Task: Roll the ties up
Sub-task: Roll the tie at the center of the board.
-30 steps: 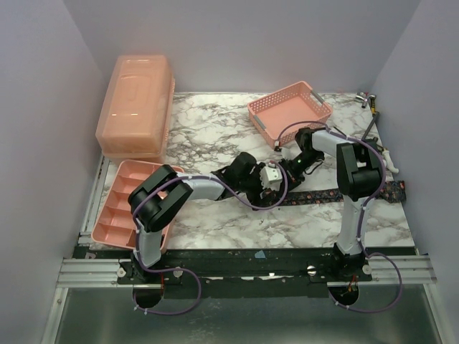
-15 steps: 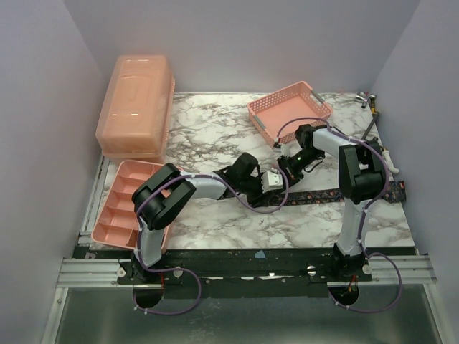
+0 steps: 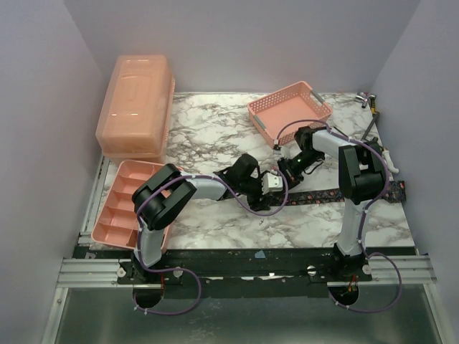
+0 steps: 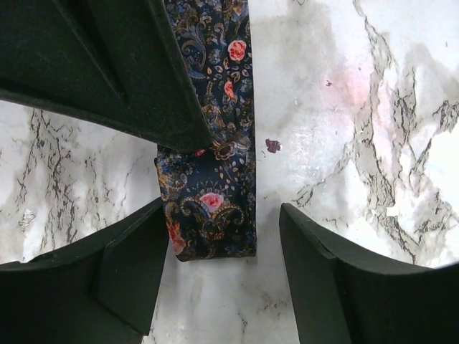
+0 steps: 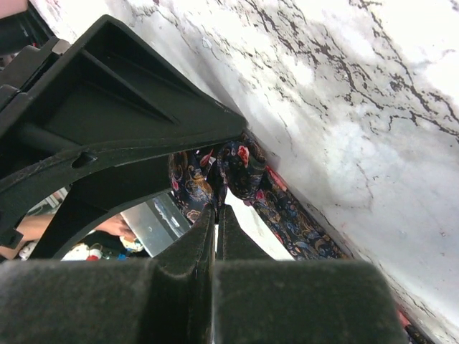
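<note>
The tie point(image 3: 323, 195) lies mostly flat on the counter point(image 3: 215, 129), running from the middle toward the right edge. The left gripper point(image 4: 224, 215) stands partly open astride the tie's end and holds nothing. The right gripper point(image 5: 215, 211) is closed, its tips at a bunched fold, though a true pinch is hard to confirm. The fabric sits toward one left finger, so closing could catch only an edge and start a crooked roll. The two grippers are also crowded close enough to knock together.

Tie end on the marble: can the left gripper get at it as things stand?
Probably yes. The end of the tie lies folded over between the open fingers of the left gripper. The shut right gripper crosses the tie further along, not over the end.
</note>
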